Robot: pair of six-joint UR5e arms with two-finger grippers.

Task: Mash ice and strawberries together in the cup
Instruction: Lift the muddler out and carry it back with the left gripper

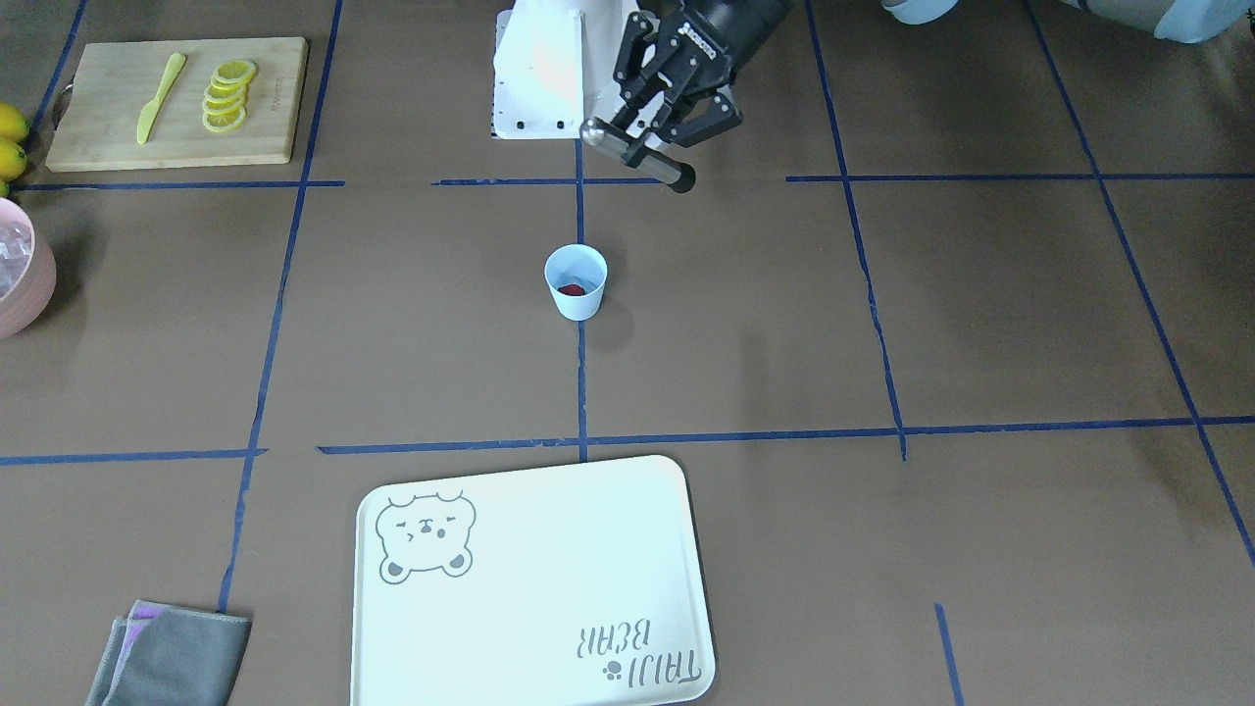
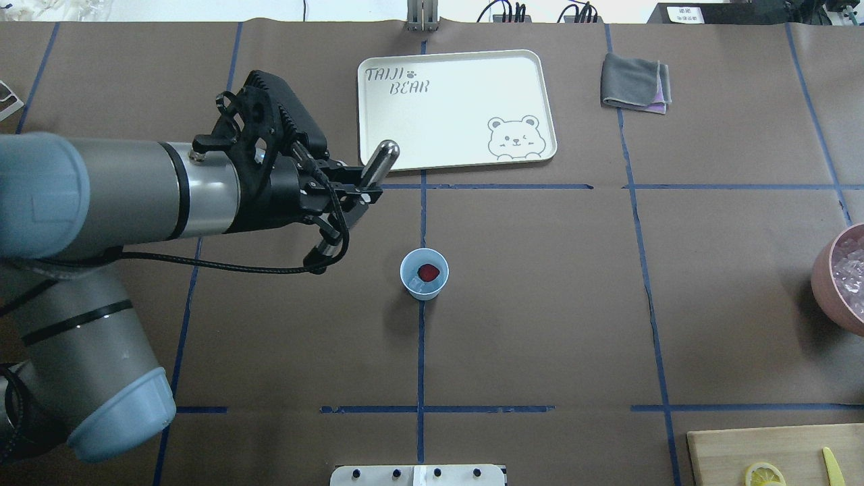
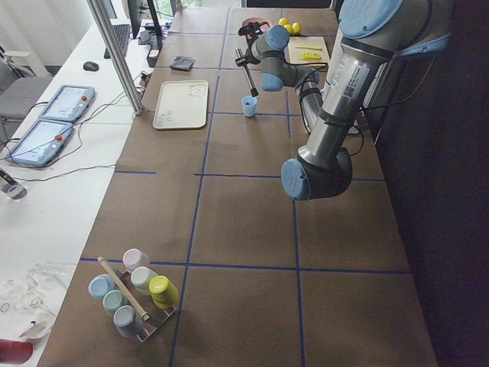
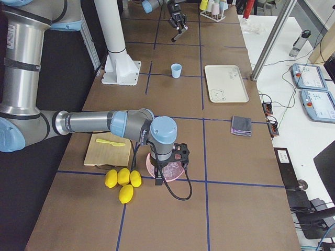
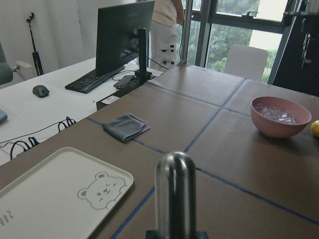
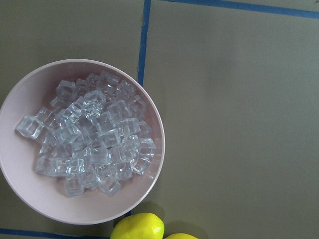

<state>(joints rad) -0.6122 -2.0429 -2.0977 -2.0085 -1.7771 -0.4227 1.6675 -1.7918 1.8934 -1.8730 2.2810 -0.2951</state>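
Overhead exterior: I log left gripper clamped on pestle, at 10 o'clock from cup, strawberry inside. Right gripper hangs over bowl of ice; it is open and empty.

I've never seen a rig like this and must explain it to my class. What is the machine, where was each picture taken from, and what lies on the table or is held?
It is a robot with two arms at a table. Four pictures come from fixed cameras: across the table, above from behind, and one at each end. Two come from cameras on the wrists. The left gripper, fingers shut on a metal rod, hovers near the pale-blue cup, which holds a strawberry. The right gripper hangs over a pink bowl of ice, wide open. Also there: a bear tray, a grey cloth, a cutting board with lemon slices.
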